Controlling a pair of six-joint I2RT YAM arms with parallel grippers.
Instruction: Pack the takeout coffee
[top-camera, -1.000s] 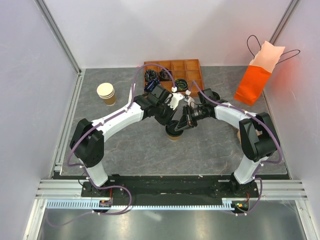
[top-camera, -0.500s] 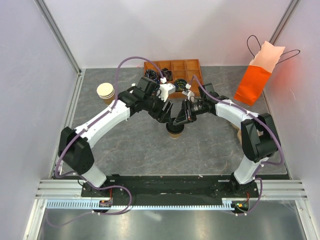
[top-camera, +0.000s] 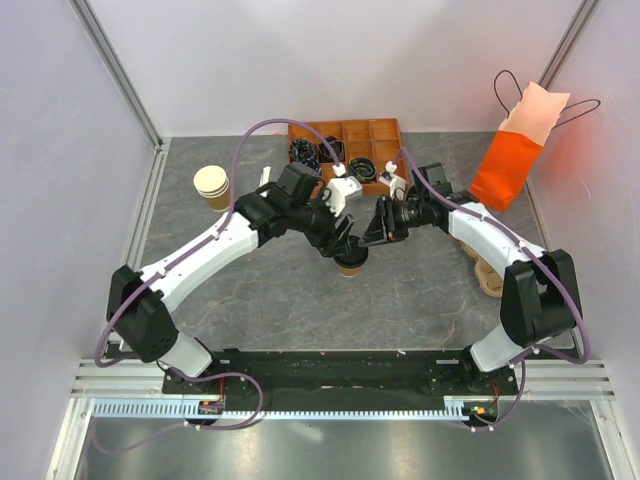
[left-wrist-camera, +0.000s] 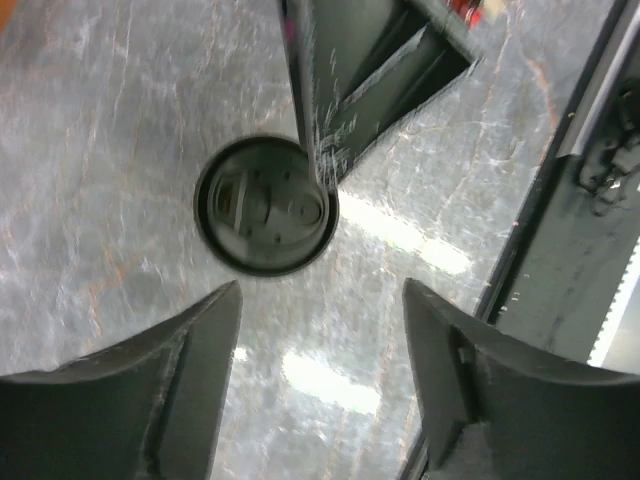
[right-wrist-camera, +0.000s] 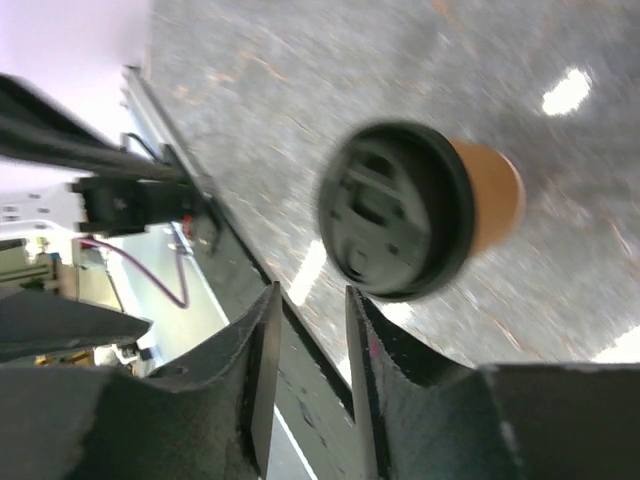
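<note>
The takeout coffee (top-camera: 349, 264) under the black left tool (left-wrist-camera: 322, 295) is tan-brown with a glossy black lid. The table (top-camera: 250, 290) is grey, marbled with pale and faint orange veins. Right of the black right tool (right-wrist-camera: 311, 292), the bag (top-camera: 505, 172) is bright orange with a pale pink top and black handles

Bright light, table (left-wrist-camera: 400, 235) glare, wrist views blurred
</note>
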